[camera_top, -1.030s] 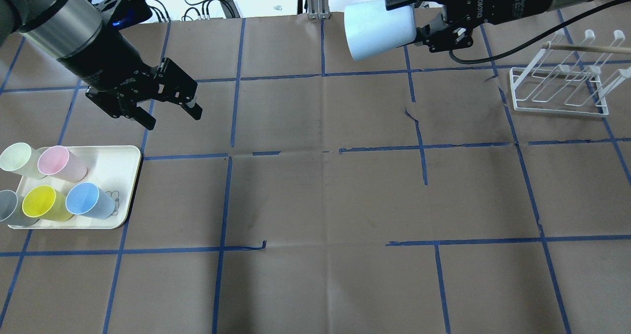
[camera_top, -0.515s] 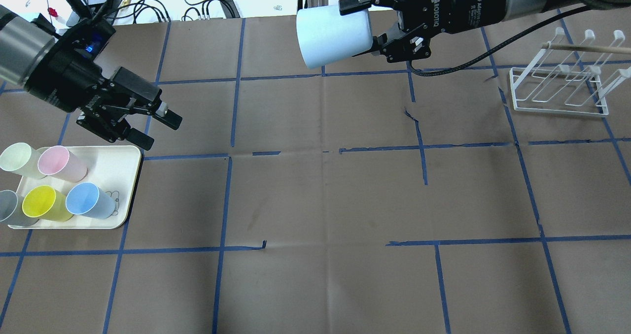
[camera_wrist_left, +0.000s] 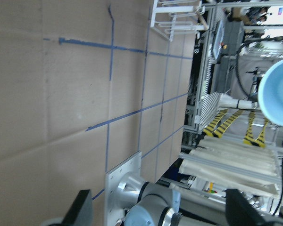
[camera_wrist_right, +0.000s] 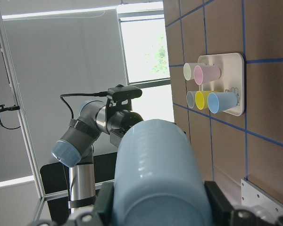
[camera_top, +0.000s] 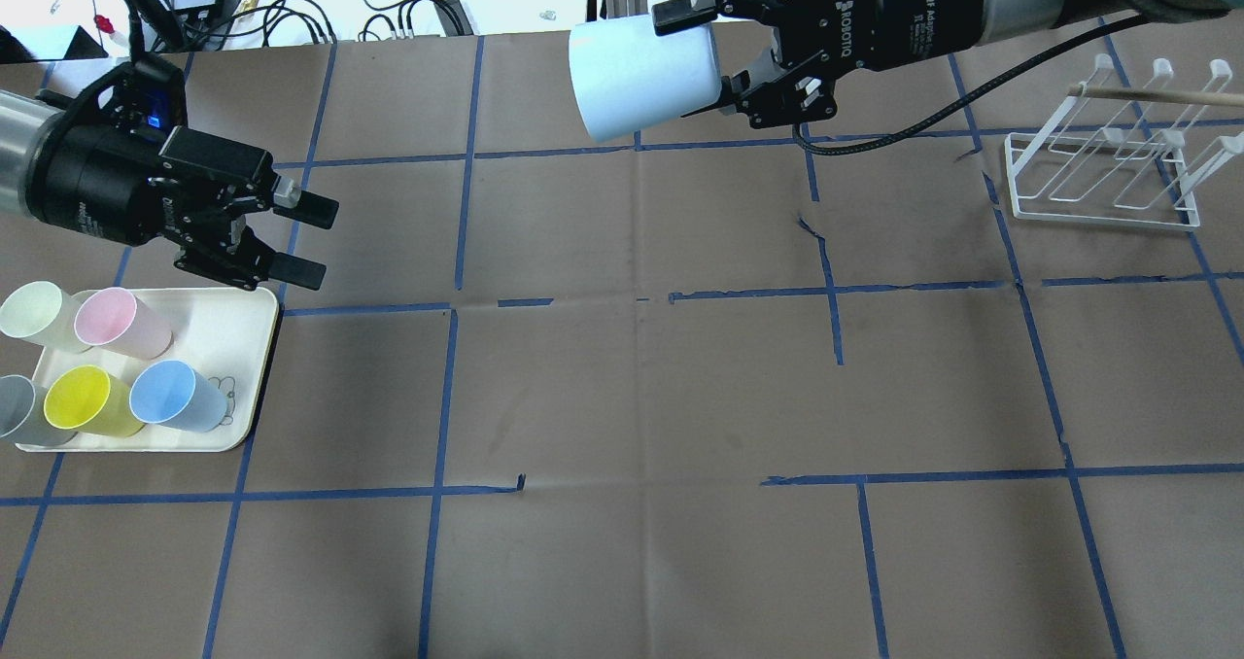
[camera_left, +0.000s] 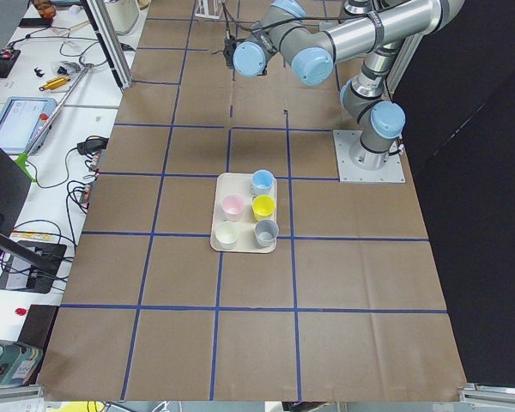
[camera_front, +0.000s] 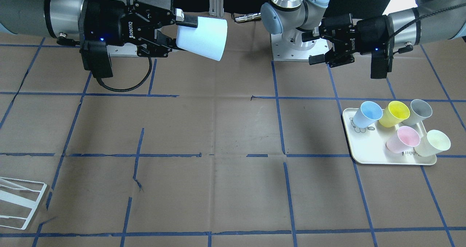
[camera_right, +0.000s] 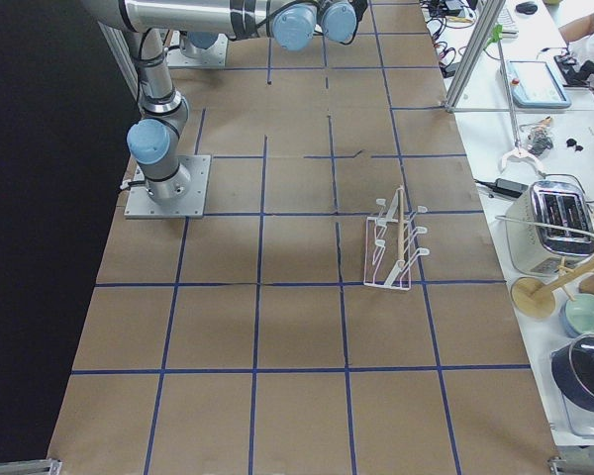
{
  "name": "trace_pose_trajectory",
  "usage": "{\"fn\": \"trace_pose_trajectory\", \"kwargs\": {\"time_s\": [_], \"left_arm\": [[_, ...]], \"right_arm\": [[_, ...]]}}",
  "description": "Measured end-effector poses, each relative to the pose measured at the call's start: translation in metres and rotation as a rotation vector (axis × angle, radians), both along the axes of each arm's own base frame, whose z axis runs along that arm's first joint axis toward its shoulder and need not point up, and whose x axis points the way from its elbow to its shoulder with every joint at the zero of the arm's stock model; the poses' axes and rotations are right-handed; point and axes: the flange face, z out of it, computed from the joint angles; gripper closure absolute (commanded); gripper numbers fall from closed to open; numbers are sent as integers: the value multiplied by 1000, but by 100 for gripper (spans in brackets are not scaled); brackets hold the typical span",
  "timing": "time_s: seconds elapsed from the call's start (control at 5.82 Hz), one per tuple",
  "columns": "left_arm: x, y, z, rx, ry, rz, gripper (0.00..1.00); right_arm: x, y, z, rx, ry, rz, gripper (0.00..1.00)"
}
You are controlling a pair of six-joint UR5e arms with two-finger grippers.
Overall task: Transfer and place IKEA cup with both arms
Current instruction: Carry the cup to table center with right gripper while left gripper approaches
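While my right gripper (camera_top: 702, 56) is clamped on the narrow base end of the pale blue IKEA cup (camera_top: 637, 81), the cup lies sideways in the air over the far middle of the table (camera_top: 632, 397), rim turned towards my left gripper (camera_top: 317, 243). That one is spread wide, holding nothing, well apart from the cup, near the far corner of the tray (camera_top: 248, 348), where a second pale blue cup (camera_top: 175, 395) sits

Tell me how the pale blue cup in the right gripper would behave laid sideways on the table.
The cup is tapered, wider at the rim, so on its side it would probably roll in a curve. It looks like thin plastic, likely light and easily knocked. The right gripper pinches its narrow end; smooth walls might slip.
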Motion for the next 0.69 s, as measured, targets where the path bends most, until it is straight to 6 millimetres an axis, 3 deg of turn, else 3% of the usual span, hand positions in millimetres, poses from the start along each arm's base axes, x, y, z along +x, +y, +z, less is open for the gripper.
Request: {"fn": "trace_pose_trajectory", "kwargs": {"time_s": [0.69], "left_arm": [[-27, -11, 10, 37, 263, 233, 2]], "right_arm": [[3, 2, -8, 9, -3, 7, 48]]}}
